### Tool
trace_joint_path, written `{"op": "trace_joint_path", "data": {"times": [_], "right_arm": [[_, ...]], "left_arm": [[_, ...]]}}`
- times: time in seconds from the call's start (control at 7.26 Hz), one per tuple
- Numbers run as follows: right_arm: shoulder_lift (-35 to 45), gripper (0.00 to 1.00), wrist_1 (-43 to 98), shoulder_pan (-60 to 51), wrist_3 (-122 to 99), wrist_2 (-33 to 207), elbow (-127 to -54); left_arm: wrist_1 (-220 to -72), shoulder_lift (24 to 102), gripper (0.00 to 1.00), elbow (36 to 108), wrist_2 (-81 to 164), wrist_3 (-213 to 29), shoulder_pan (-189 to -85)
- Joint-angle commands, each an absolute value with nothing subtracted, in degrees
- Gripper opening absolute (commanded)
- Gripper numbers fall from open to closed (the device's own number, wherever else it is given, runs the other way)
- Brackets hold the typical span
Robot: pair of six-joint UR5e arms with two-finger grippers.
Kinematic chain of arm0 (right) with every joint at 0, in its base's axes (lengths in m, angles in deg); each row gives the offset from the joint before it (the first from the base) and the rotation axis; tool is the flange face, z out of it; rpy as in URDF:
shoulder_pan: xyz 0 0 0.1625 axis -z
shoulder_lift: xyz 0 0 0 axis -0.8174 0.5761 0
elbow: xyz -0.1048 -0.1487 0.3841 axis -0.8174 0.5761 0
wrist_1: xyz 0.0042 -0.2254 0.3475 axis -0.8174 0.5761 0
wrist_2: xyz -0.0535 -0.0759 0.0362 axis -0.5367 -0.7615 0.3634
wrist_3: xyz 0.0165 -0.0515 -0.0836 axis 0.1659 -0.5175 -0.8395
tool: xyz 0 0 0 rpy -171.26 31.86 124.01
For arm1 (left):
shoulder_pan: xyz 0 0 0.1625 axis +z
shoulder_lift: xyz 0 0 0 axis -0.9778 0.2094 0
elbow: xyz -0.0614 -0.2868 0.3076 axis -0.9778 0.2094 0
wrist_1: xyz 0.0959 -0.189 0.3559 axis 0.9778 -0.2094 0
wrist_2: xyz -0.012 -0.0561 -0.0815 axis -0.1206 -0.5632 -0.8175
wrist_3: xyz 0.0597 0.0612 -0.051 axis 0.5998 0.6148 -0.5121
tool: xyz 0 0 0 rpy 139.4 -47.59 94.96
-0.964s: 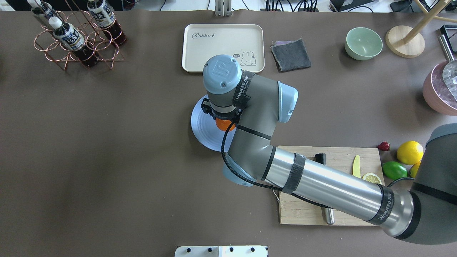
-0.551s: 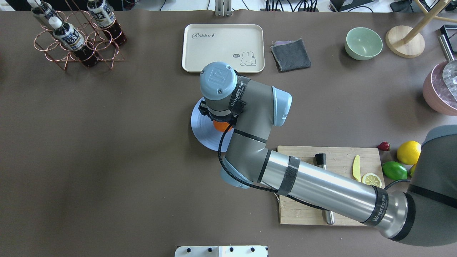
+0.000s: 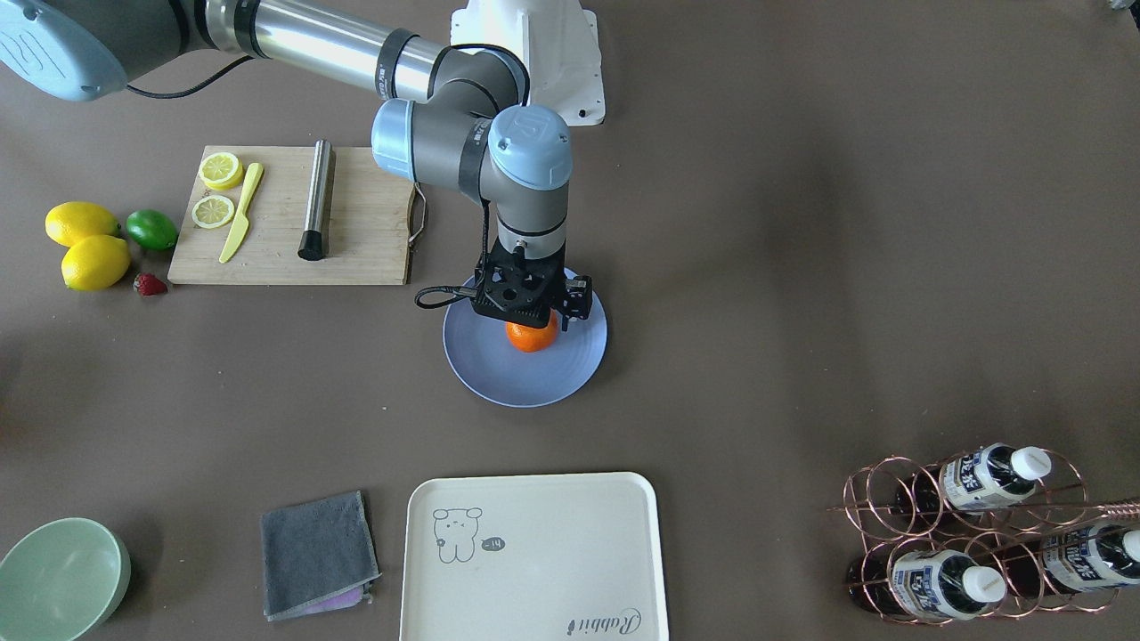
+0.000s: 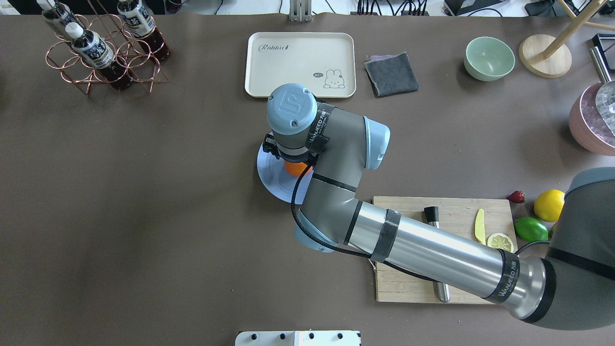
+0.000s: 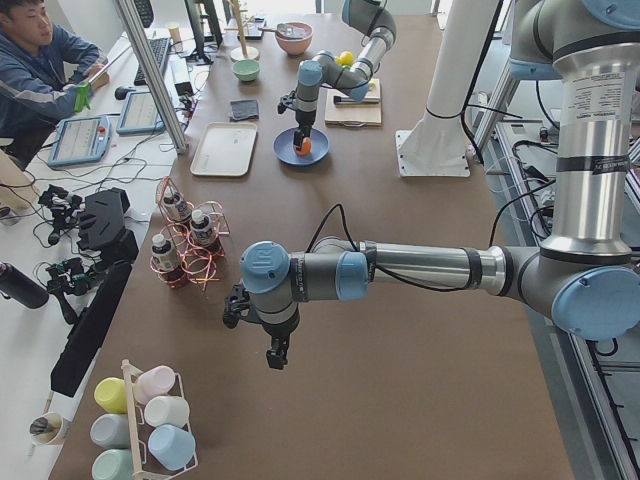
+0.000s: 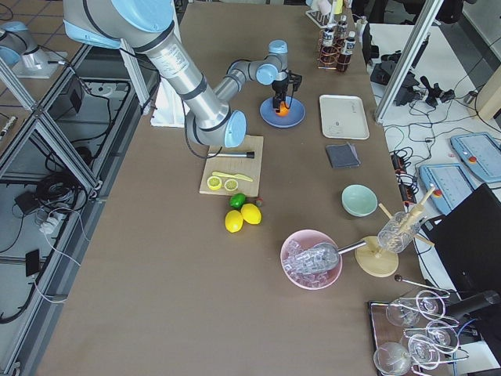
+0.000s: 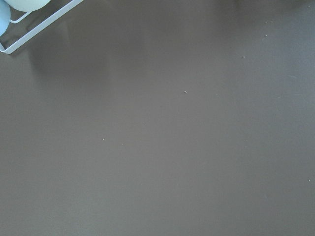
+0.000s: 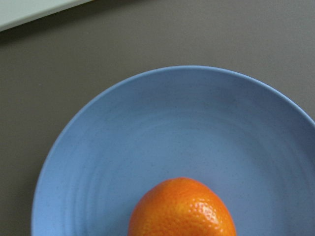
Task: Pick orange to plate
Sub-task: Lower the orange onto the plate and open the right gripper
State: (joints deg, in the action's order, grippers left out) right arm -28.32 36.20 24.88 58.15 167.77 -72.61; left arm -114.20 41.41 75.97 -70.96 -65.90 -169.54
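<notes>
Hovering over the plate (image 3: 499, 378), the right gripper (image 3: 532, 319) stands directly above the orange (image 3: 532, 337), which is near the plate's middle. Whether it clasps the fruit cannot be told; the left gripper (image 5: 276, 355) is empty, but whether it is open is equally unclear. Likely risk: if nudged, the round fruit could roll over the shallow rim; lifting before the jaws are fully clear could drag it off.

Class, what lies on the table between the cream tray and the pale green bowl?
A grey cloth lies between the tray and the bowl, touching neither. The overhead exterior view shows this most plainly.
</notes>
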Motion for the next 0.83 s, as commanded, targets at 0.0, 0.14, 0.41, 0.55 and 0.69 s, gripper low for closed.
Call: {"op": "trace_joint_path", "data": {"times": [0.0,0.14,0.41,0.55,0.69], "right_arm": [[-28.8,1.0,40.4,19.7,54.2,174.6,-76.0],[-27.3,1.0,47.1,15.2,47.9,177.5,-80.1],[-13.9,1.0,50.9,3.3,31.0,183.8,-89.7],[-7.1,1.0,50.9,-2.8,18.8,184.2,-92.5],[-0.4,1.0,50.7,-8.2,7.6,186.1,-94.7]], "left_arm": [[-114.2,41.1,1.0,75.9,-70.9,-65.9,-169.6],[-114.2,40.3,1.0,75.9,-71.0,-65.9,-169.8],[-114.2,39.9,1.0,75.7,-70.9,-65.9,-169.8],[-114.2,39.5,1.0,75.8,-70.9,-65.9,-169.8],[-114.1,39.4,1.0,75.7,-70.9,-65.9,-169.8]]}}
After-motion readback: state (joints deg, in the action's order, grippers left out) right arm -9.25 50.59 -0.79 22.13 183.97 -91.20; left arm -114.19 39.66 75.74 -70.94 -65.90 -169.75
